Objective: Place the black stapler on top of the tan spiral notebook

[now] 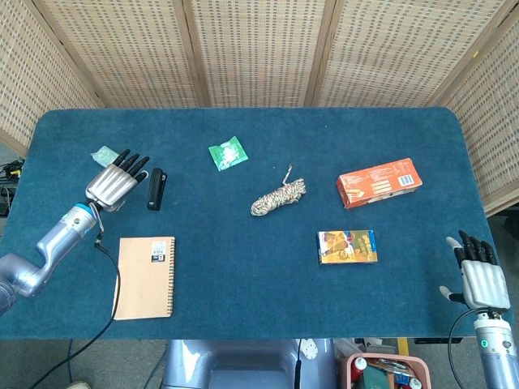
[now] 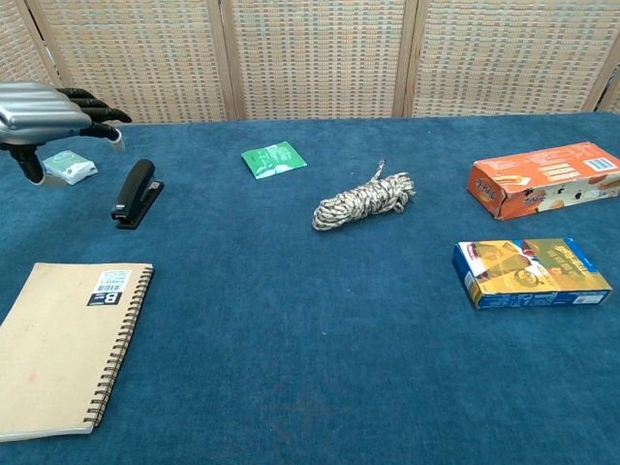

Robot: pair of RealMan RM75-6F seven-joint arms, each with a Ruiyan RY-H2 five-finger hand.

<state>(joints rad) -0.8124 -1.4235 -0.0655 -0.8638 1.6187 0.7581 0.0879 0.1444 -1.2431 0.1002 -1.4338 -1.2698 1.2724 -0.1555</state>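
Currently the black stapler [image 1: 156, 188] lies closed and flat near the desk's [image 1: 268, 267] left edge, glossy body, apart from the tan spiral notebook [image 1: 144, 277] at the near-left corner. Left hand [image 1: 117, 185] hovers just beside it, fingers spread, holding nothing. Right hand [image 1: 478, 277] off the near-right corner, fingers extended.

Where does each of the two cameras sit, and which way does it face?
Head view: high above the near edge, looking steeply down on the whole table; shows the left robot hand beside the stapler, its forearm, and the right robot hand off the near right corner.
Chest view: low at the near edge, looking across the table toward the wicker screen; shows only the left robot hand at upper left.
Both share the stapler, notebook, rope and two boxes.
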